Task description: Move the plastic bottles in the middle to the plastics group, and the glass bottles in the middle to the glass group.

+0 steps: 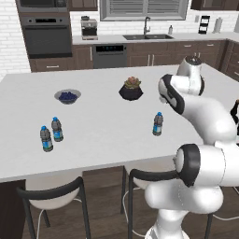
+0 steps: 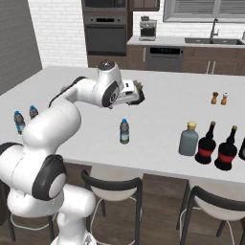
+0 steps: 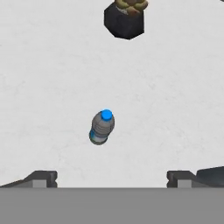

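Counter (image 1: 107, 140) is a white island carrying everything. Water bottle (image 3: 102, 127) with a blue cap stands upright alone in the middle part, near the front edge; it also appears at (image 1: 158, 124) and (image 2: 124, 131). Gripper (image 3: 112, 177) hangs above it, well clear of the surface, with its two dark tips spread wide, one at each side of the hand view's bottom, and nothing between them. Bottle sits ahead of the tips, roughly centred between them, not touched.

Plastics group (image 1: 51, 134) is two matching blue-capped bottles standing just beside each other toward the left end of the counter, near the front edge; from the right base view they show at (image 2: 25, 118) behind the arm.

Toward the right end, near the front edge, a squat grey-blue flask (image 2: 188, 139) with a tan cap stands just left of two dark bottles with red labels: dark bottle (image 2: 206, 143) and second dark bottle (image 2: 227, 149), all three upright in a row.

Two small shakers (image 2: 219, 98) stand farther back on the right. A black plant pot (image 1: 131, 89) sits behind the middle, and a berry bowl (image 1: 67, 96) behind the left pair
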